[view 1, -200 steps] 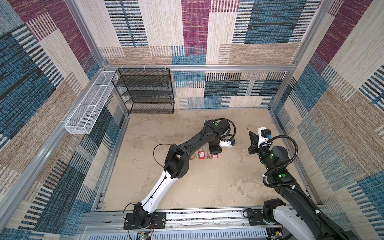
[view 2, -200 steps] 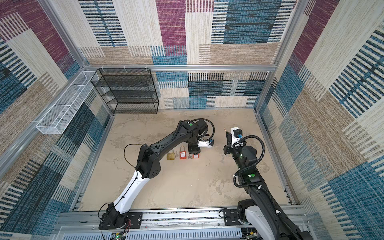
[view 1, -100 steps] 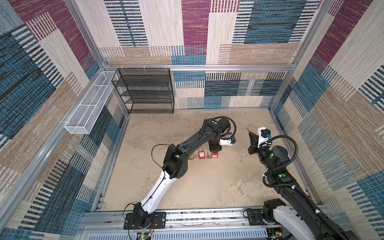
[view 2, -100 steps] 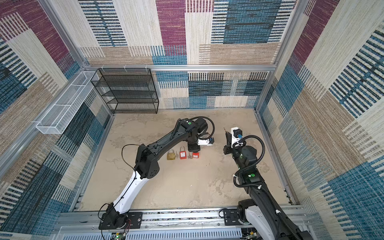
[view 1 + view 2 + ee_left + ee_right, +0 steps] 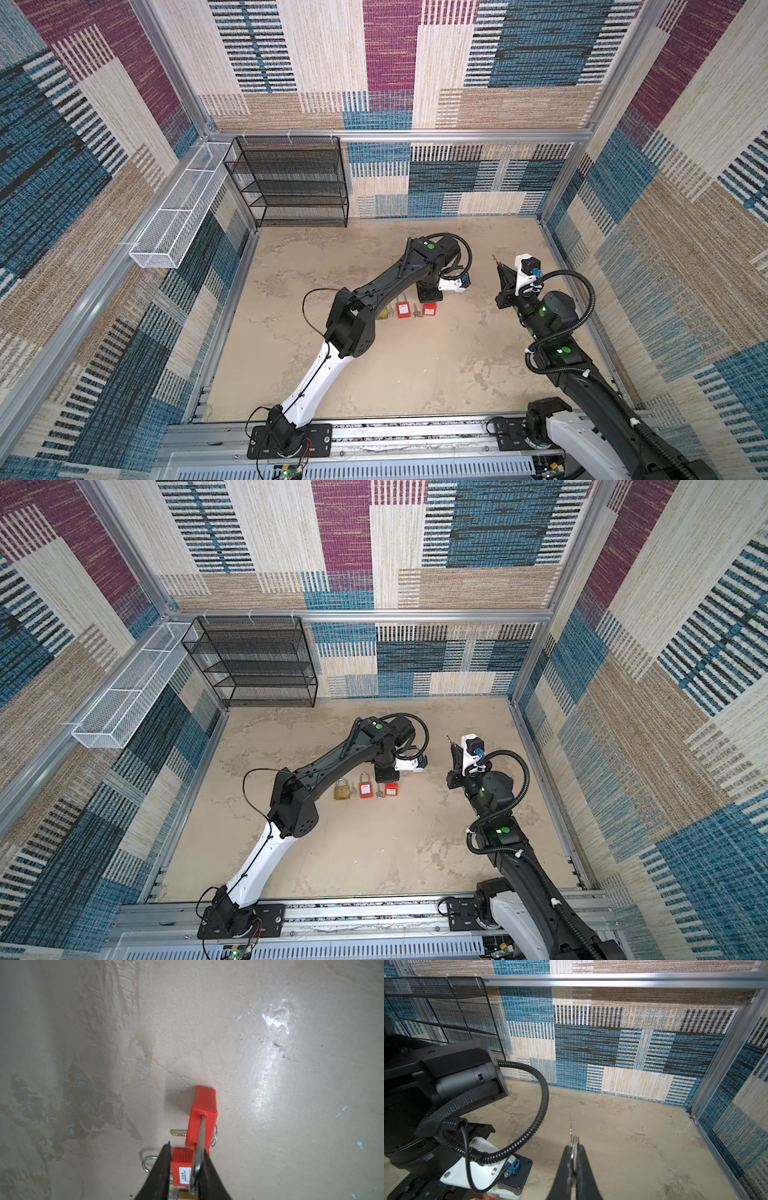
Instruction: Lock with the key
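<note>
**Two robot arms at a row of padlocks, one holding a key**

Patterned carpet walls point(image 5: 395, 50) in blue, plum and beige enclose a beige table point(image 5: 415, 374). A black wire shelf point(image 5: 291, 183) stands against the back wall. A white wire basket point(image 5: 178, 216) hangs on the side wall beside it.

The left arm point(image 5: 386, 286) reaches over mid-table and points the left gripper point(image 5: 186, 1153) straight down at a short row of padlocks. The right arm point(image 5: 552, 316) stands well apart from that row. Its right gripper point(image 5: 574, 1148) is raised off the table and clamped tight on the held key point(image 5: 572, 1126) at its key ring point(image 5: 574, 1142). The blade sticks out past the fingertips toward the back wall.

In the row, a brass padlock point(image 5: 341, 789) lies farthest from the right arm. Next comes a flat red padlock point(image 5: 365, 788), then an upright red padlock point(image 5: 204, 1113) directly under the left gripper. The upright one stands on its base, with its steel shackle point(image 5: 200, 1142) rising between the left jaws. One finger lies against the shackle and a gap shows on the other side, so the jaws are narrowly apart, not clamped.

A spare key point(image 5: 353, 788) lies between the brass and flat red padlocks. A second spare key point(image 5: 379, 791) lies between the two red ones.
</note>
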You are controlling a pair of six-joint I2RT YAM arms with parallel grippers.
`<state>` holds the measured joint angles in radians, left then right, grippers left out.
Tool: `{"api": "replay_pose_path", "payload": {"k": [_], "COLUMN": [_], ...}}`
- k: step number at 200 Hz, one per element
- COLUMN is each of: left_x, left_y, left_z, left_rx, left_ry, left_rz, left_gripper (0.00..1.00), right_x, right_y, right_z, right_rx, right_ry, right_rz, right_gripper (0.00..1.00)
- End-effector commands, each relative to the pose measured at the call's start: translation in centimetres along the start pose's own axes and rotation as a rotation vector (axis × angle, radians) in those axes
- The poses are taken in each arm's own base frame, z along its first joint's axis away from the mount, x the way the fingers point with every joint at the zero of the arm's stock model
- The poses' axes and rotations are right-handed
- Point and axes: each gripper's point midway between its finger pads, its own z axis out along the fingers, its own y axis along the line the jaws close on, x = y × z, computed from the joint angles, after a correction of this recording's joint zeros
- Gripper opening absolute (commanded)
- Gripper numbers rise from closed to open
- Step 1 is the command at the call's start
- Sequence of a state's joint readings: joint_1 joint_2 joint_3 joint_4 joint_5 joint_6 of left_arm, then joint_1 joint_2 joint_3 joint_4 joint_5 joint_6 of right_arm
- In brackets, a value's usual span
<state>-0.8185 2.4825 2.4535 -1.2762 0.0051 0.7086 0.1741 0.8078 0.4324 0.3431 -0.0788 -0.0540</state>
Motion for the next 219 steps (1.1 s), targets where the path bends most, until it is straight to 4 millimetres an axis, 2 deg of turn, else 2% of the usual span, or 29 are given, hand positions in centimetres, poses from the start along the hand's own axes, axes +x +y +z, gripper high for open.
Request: {"api": "replay_pose_path", "payload": {"k": [1, 75, 156, 182, 203, 219], "left_x": [0.4, 0.6, -0.6, -0.4, -0.2, -0.7], "left_y": [0.1, 0.9, 2.0, 2.1, 2.5, 2.6], "left_z": [0.5, 1.8, 2.6, 3.1, 2.9, 2.0], "left_rx": [0.004, 0.01, 0.004, 0.004, -0.002, 0.009], "left_ry": [0.023, 0.024, -0.037, -0.025, -0.029, -0.064], "left_rz": [0.017, 0.001, -0.065, -0.08, -0.121, -0.156], "left_gripper": [0.25, 0.31, 0.32, 0.33, 0.35, 0.36], "right_x": [-1.1, -0.8, -0.9, -0.9, -0.8, -0.4], "right_y": [-0.1, -0.1, -0.3, -0.3, -0.3, -0.3], "right_z": [0.0, 0.3, 0.3, 0.2, 0.2, 0.2], "right_rx": [0.003, 0.002, 0.008, 0.008, 0.008, 0.008], "right_ry": [-0.041, -0.032, -0.034, -0.033, -0.03, -0.017], "right_rz": [-0.007, -0.011, -0.023, -0.026, -0.023, -0.015], "right_gripper": [0.0, 0.0, 0.0, 0.0, 0.0, 0.0]}}
